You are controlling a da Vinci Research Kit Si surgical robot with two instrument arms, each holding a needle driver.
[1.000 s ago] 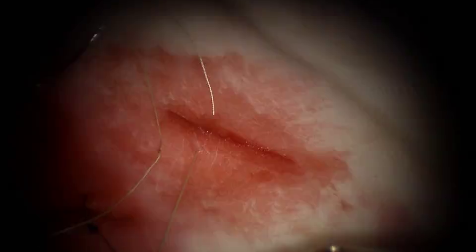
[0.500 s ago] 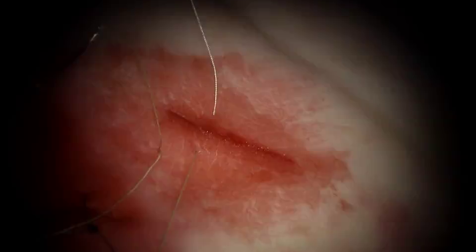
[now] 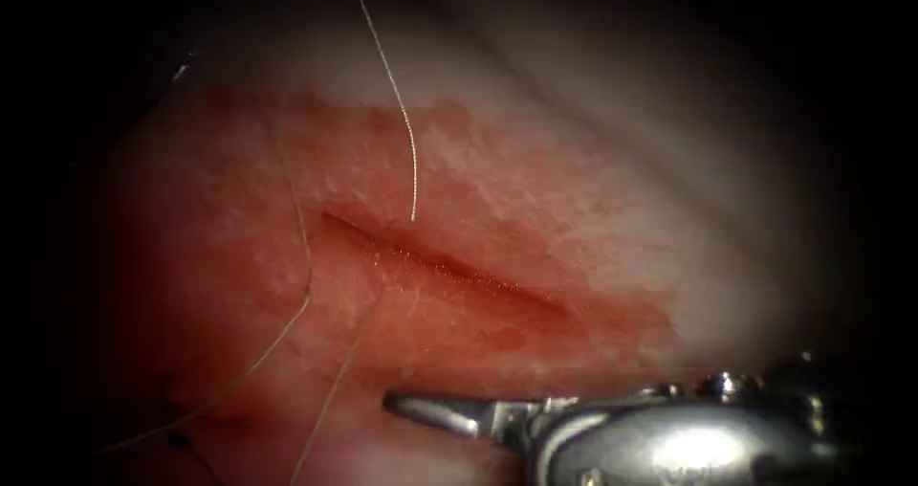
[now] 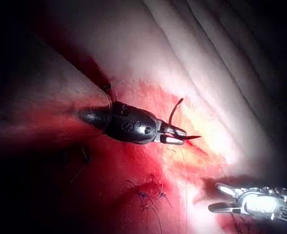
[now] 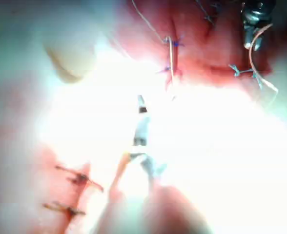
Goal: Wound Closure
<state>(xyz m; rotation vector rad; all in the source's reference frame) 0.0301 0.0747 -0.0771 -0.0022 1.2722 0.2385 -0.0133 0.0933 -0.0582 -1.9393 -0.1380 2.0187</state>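
The cut [image 3: 449, 266] runs slantwise across the red-stained tissue [image 3: 593, 209]. A thread [image 3: 402, 113] rises from the cut's left end toward the top of the endoscope view. My right tool [image 3: 392, 402] lies in front of the cut, pointing left. In the left wrist view it [image 4: 215, 198] has its jaws spread and holds nothing. My left tool [image 4: 181, 136] is shut on the curved needle [image 4: 174, 110], whose arc stands up away from the jaws and above the tissue. In the right wrist view the needle [image 5: 253, 58] curves out from the left tool.
Two more thread strands [image 3: 304, 247] trail down across the tissue left of the cut. Finished stitches with blue knots [image 4: 151, 195] sit near the left tool, and other stitches [image 5: 170, 58] cross a closed line. Pale folded tissue [image 4: 216, 58] lies behind.
The right tool has come into the endoscope view from the lower right. The thread over the cut's left end now reaches much higher than a second ago.
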